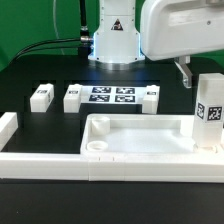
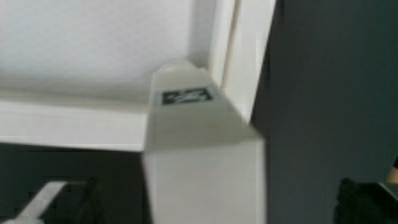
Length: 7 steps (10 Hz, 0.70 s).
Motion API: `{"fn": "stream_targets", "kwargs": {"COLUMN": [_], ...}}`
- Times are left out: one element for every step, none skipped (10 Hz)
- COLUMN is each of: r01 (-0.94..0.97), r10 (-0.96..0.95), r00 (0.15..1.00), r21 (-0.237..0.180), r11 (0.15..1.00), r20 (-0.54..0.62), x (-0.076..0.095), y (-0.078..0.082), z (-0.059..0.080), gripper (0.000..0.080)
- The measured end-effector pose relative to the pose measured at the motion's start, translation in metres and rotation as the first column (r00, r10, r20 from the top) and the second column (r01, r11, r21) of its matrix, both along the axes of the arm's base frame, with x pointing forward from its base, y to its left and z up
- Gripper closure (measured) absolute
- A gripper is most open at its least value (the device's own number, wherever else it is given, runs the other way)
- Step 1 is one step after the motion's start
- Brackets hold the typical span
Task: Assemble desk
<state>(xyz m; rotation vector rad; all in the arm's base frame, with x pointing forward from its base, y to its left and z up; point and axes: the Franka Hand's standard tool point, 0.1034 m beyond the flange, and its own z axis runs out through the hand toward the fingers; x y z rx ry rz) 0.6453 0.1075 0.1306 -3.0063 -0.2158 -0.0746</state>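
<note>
Table (image 1: 30,70): black; everything stands or lies on it.
Border rails (image 1: 50,166): a long white run across the front, with a short upright end at the exterior view's left.
Desk slab (image 1: 140,135): white tray with a raised rim, lying flat just behind the front rail, right of centre in the exterior view.
Gripper (image 1: 192,70): hangs over the slab's end at the exterior view's right, jaws spread wide but not fully, holding nothing.
Marker board (image 1: 112,96): flat, behind the slab.
Upright leg (image 1: 210,110): tagged white block standing on end at the slab's corner on the exterior view's right. The wrist view shows it between the blurred fingers (image 2: 50,202); it seems clear of both.
Loose legs (image 1: 42,96): three small blocks in a row with the marker board, one on each side of it and one further to the exterior view's left.
</note>
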Motion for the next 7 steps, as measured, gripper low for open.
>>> {"fn": "stream_targets", "kwargs": {"r01": [-0.002, -0.018, -0.043, -0.042, -0.042, -0.042, -0.038], "r10": [0.002, 0.018, 0.043, 0.042, 0.042, 0.042, 0.038], "r00": [1.0, 1.0, 0.999, 0.999, 0.999, 0.999, 0.999], "r21": [-0.001, -0.001, -0.001, -0.001, -0.001, -0.001, -0.001], "r11": [1.0, 1.0, 0.999, 0.999, 0.999, 0.999, 0.999], "r20": [-0.003, 0.0, -0.004, -0.004, -0.004, -0.003, -0.004], "x": [-0.0009, -0.0009, -0.0015, -0.0015, -0.0016, -0.0014, -0.0014], "y": [-0.0004, 0.0016, 0.0013, 0.0014, 0.0015, 0.0013, 0.0013], "z": [-0.0022, -0.0022, -0.0034, -0.0033, -0.0035, -0.0034, -0.0034], "gripper": [0.015, 0.0155, 0.0155, 0.0318, 0.0501, 0.0509, 0.0509]}}
